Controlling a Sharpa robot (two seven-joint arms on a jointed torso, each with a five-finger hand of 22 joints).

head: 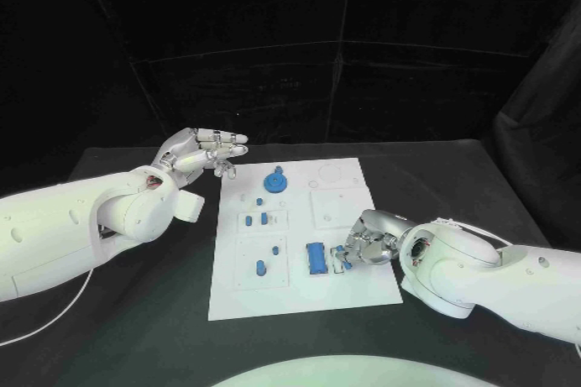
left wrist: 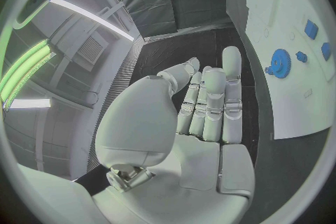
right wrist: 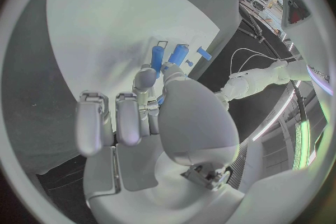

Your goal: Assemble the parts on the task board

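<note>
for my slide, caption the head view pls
Right hand fingers at a blue part on the task board; left hand raised.

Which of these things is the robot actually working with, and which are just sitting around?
Part of the job:
task board
blue gear
blue block, beside the small blue part touched by the right hand
small blue parts

Just there:
black table
left hand, raised, holding nothing

Head camera looks down on the board (head: 303,236); close wrist cameras behind each palm share its blue parts (left wrist: 280,60).
</note>
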